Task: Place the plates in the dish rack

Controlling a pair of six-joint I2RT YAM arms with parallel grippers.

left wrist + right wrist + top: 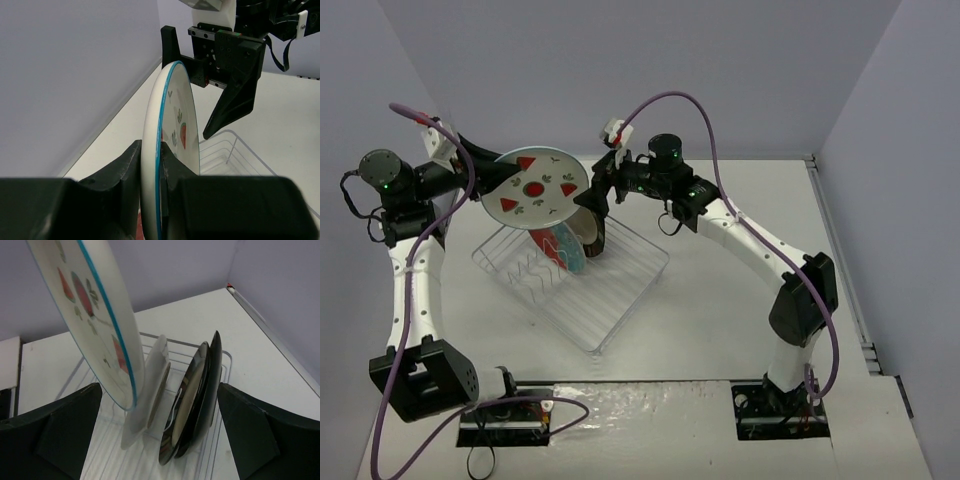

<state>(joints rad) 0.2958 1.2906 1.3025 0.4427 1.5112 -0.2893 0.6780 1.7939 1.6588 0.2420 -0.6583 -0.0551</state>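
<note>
The left gripper [151,162] is clamped on the left rim of the white plate with red triangles [172,130], holding it tilted in the air above the dish rack [620,290] — not in it. The right gripper [592,200] stands wide open at the plate's right rim, gripping nothing; whether a finger touches the plate I cannot tell. At the rack's far end 3 plates stand on edge side by side — the red-and-teal plate [563,250], the beige striped plate [189,390] and the black plate [214,375]. The rack sits on the desk [740,330], between the 2 arms.
</note>
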